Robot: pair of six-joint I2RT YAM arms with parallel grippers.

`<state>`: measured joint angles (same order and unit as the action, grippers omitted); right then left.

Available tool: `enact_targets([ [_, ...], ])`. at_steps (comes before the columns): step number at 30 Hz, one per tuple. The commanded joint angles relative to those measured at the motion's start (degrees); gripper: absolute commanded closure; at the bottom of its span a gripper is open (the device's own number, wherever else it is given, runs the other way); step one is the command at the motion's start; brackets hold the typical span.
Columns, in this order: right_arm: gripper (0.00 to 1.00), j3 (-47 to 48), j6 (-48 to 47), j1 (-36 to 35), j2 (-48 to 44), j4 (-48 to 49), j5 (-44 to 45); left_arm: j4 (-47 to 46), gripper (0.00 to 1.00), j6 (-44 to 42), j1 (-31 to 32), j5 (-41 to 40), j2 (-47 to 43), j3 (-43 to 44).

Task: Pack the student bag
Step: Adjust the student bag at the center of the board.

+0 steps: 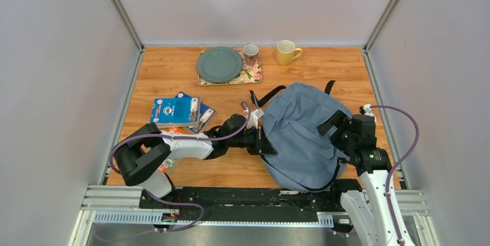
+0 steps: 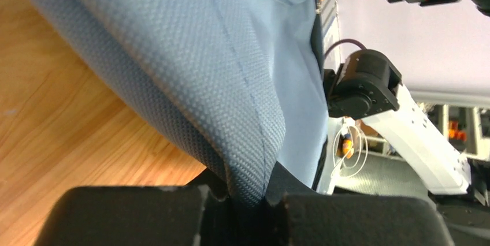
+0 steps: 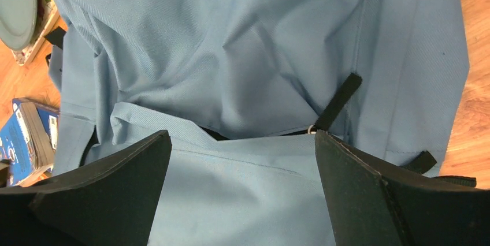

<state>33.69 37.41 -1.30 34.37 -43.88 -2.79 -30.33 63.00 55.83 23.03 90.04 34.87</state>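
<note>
Two grippers are at the bag (image 1: 300,133), lying at four o'clock on the table (image 1: 173,67). The left gripper (image 2: 245,200) pinches its edge tight; the right gripper (image 3: 242,137) hangs above, jaws apart. If that pinch slips, the bag could flop shut. Books (image 1: 176,110) lie at nine o'clock.

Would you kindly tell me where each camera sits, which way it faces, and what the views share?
Top external: above and behind the bases, looking down; both arms show.
Left wrist: on the left hand, facing right; its fingers pinch the student bag, right arm beyond.
Right wrist: on the right hand, looking down at the bag between open fingers.
Shared: the bag, everywhere; blue books, top and right wrist.
</note>
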Motion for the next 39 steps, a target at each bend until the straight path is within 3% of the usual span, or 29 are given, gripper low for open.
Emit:
enact_targets([
  [1,0.02,2.43,-0.67,0.25,-1.67,-0.15,2.69,12.42,1.00,-17.80,0.59,12.89,-6.97,10.81],
  [6,0.02,3.84,-0.32,0.25,-2.73,-0.68,5.16,35.44,1.00,-40.62,-2.21,20.38,-9.97,24.70],
  [8,0.02,4.36,0.12,0.33,-3.08,-0.60,4.64,38.57,1.00,-44.43,-7.37,22.13,-10.23,26.99],
  [14,0.03,4.63,1.18,0.25,-3.78,-0.77,3.67,36.73,0.99,-40.24,-23.56,36.56,-6.38,22.88],
  [16,0.03,4.63,1.26,0.33,-3.87,-0.95,1.47,38.32,0.87,-41.20,-27.96,38.74,-3.40,22.00],
  [17,0.03,4.45,1.44,0.33,-3.96,-0.95,1.29,38.76,0.71,-42.51,-29.19,41.37,-1.73,22.08],
  [18,0.03,4.37,1.35,0.33,-3.87,-1.03,0.94,39.29,0.70,-42.35,-31.03,46.62,2.64,22.34],
  [19,0.03,4.36,1.53,0.25,-3.87,-1.03,0.85,41.99,0.70,-42.26,-31.83,46.15,4.95,23.30],
  [20,0.03,4.45,1.44,0.33,-3.96,-1.21,0.85,46.80,0.62,-46.87,-32.01,44.32,7.15,27.23],
  [21,0.03,4.63,1.35,0.33,-3.96,-1.56,1.20,57.81,0.54,-50.57,-32.10,40.99,9.95,29.18],
  [23,0.03,5.07,1.00,0.33,-3.96,-1.91,1.47,61.86,0.39,-53.59,-32.02,30.53,11.03,30.25],
  [25,0.03,4.46,0.83,0.33,-4.05,-1.83,1.47,65.21,0.36,-55.26,-32.01,26.57,11.30,30.17],
  [27,0.03,3.67,1.00,0.25,-3.78,-0.78,1.12,67.24,0.24,-55.01,-32.02,22.17,10.08,29.82],
  [31,0.03,1.55,0.74,0.25,-0.90,1.77,1.12,66.46,0.22,-52.21,-33.16,14.68,3.93,24.65],
  [37,0.03,1.37,-1.71,0.33,8.42,9.24,2.17,60.22,0.21,-47.80,-33.69,17.31,-8.02,19.54],
  [39,0.02,2.60,-3.30,0.25,12.97,11.95,2.70,54.87,0.20,-44.21,-33.69,18.45,-13.28,14.19],
])
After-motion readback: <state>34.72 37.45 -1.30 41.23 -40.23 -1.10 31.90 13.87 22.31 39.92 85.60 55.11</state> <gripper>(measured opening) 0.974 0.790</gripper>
